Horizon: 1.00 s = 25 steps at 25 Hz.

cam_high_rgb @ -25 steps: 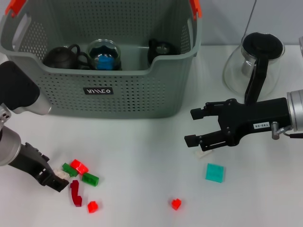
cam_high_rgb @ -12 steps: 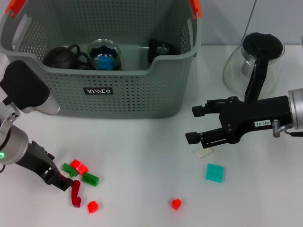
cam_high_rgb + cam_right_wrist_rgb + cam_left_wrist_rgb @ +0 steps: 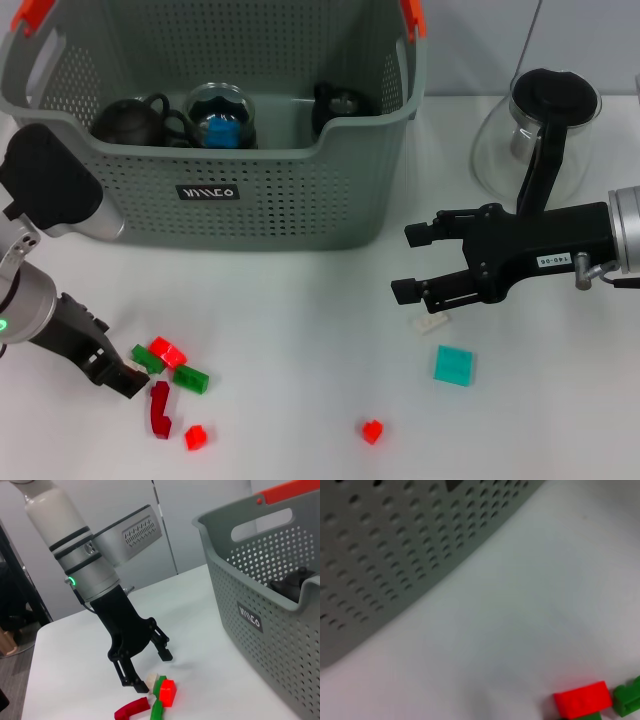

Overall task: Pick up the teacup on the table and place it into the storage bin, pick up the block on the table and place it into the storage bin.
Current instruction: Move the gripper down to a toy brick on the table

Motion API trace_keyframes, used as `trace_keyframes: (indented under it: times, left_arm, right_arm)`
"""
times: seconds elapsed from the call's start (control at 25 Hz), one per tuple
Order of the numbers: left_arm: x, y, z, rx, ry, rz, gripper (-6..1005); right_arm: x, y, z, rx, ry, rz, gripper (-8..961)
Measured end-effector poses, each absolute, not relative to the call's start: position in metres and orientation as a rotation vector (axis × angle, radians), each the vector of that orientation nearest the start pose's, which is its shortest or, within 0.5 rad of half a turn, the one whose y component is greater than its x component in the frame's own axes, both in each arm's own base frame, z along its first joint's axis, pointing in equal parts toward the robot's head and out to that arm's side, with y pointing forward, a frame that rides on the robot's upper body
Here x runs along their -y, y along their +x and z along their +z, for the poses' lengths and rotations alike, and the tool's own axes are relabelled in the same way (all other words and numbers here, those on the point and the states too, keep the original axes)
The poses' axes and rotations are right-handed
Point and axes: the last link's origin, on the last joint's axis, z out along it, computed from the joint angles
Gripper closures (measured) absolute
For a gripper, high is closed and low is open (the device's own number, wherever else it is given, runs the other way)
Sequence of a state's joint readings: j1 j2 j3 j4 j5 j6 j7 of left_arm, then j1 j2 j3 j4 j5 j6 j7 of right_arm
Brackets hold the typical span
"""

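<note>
Dark teacups already sit in the storage bin (image 3: 230,215), blocks remain on the worktop (image 3: 300,340): left gripper (image 3: 122,378) spread open beside the red block (image 3: 167,351), holding nothing; right gripper (image 3: 412,262) open, empty, hovering over the white block (image 3: 432,322).

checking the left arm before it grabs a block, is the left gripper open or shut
Open. In the right wrist view the left gripper shows its two fingers spread apart above the table, beside the red block, with nothing between them.

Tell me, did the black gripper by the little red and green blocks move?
Yes. The left gripper slid toward the dark red curved block.
</note>
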<state>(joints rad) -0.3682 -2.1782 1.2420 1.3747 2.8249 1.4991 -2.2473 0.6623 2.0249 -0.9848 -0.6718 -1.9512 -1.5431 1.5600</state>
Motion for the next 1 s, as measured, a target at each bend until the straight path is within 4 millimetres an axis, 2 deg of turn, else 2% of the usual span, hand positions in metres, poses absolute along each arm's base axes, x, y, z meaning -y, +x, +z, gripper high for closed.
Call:
trace_keyframes:
  times: [1.0]
  left_arm:
    - [-0.3092, -0.2637, 0.0015, 0.866, -2.562, 0.694, 267]
  right_arm:
    - [-0.3574, 0.2078, -0.0127, -0.541, -2.982, 0.529, 41]
